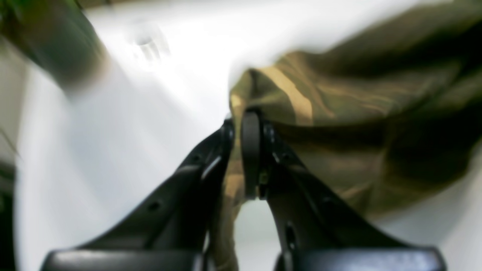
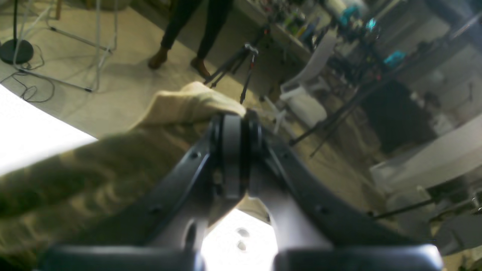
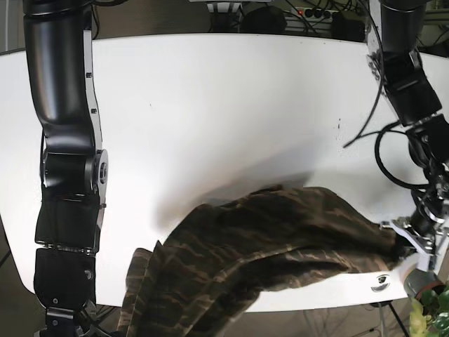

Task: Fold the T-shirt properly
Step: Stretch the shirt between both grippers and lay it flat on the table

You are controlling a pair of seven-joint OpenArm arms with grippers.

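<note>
In the left wrist view, the left gripper (image 1: 241,131) has its black fingers pinched tight on a fold of the camouflage T-shirt (image 1: 350,124), which hangs over the white table (image 1: 113,131). In the right wrist view, the right gripper (image 2: 235,131) is clamped on another edge of the T-shirt (image 2: 75,177), lifted above the table's (image 2: 22,128) edge. In the base view, the T-shirt (image 3: 280,239) stretches across the table's (image 3: 224,105) near edge, one end at the left gripper (image 3: 410,246) and the other held up high by the right gripper.

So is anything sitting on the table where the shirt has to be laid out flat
Nothing visible does. The white table behind the shirt shows bare. Both grippers, left and right, are shut on the cloth, and part of the shirt is held up over the near edge.
</note>
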